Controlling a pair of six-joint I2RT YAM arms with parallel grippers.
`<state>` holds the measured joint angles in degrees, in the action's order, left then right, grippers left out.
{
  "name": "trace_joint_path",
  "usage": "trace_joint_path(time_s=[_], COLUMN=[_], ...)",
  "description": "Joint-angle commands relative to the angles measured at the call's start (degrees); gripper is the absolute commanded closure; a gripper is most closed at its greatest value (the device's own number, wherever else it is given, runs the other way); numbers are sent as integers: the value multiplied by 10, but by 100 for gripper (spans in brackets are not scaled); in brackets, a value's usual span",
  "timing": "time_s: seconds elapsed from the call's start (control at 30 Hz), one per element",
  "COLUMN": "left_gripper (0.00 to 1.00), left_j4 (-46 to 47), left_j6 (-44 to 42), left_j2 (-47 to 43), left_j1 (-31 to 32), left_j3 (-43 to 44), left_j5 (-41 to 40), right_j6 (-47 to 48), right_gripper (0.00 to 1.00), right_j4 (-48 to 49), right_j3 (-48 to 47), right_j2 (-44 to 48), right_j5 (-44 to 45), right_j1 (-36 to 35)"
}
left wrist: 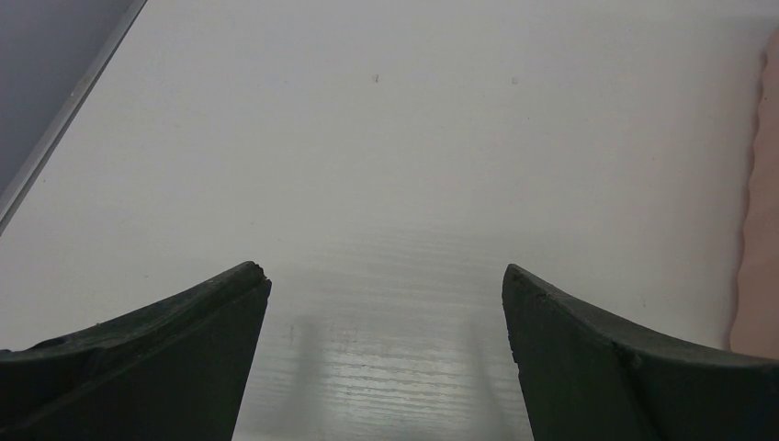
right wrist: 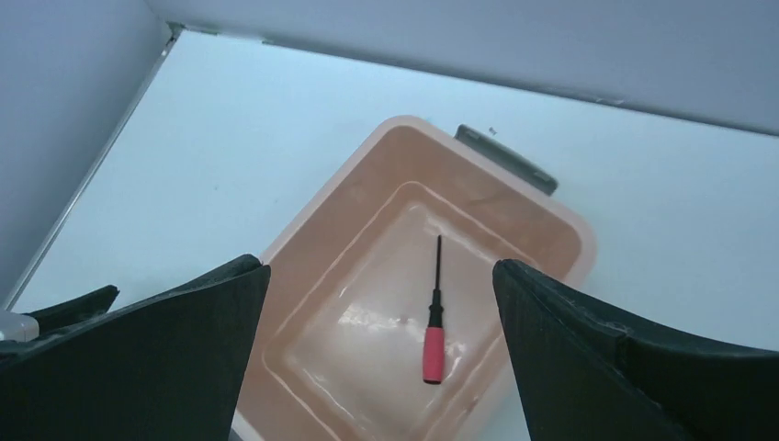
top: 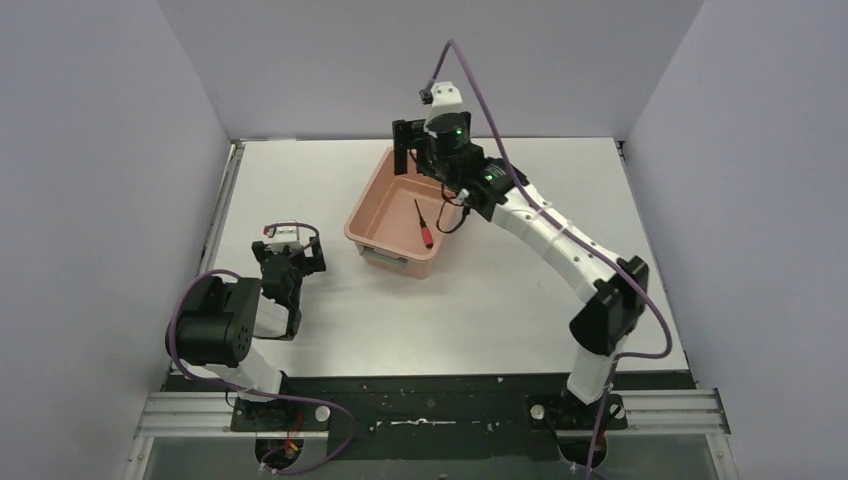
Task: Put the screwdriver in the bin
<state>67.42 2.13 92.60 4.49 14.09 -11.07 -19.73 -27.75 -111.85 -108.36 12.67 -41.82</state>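
The screwdriver [top: 423, 224], red handle and thin dark shaft, lies flat on the floor of the salmon-pink bin [top: 368, 215]. The right wrist view shows it inside the bin [right wrist: 560, 230] too, the screwdriver [right wrist: 434, 323] below and between my open fingers. My right gripper [top: 418, 148] hangs open and empty above the bin's far end. My left gripper [top: 291, 262] is open and empty, low over the table left of the bin. In the left wrist view a strip of the bin's wall [left wrist: 764, 230] shows at the right edge, and the left gripper [left wrist: 386, 276] holds nothing.
Grey walls enclose the white table [top: 500, 290] on the left, back and right. A metal rail [top: 225, 200] runs along the table's left edge. A dark grey handle clip [right wrist: 507, 158] sits on the bin's short end.
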Motion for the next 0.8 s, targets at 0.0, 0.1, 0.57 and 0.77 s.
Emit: trace_joint_path(time_s=[0.0, 0.1, 0.57, 0.77], left_gripper=[3, 3, 3, 3], left_j4=[18, 18, 18, 18], left_j6=[-5, -4, -4, -4], left_j2=[-3, -2, -3, -3], left_j1=[-2, -2, -2, -2], left_j3=[5, 5, 5, 5], left_j5=[4, 5, 4, 4], right_j6=[105, 121, 217, 197], right_gripper=[0, 0, 0, 0], right_j4=[157, 295, 598, 725], right_j3=[174, 344, 933, 1055], right_j2=[131, 236, 547, 565], right_j5=[40, 25, 57, 58], right_j1=[24, 64, 213, 252])
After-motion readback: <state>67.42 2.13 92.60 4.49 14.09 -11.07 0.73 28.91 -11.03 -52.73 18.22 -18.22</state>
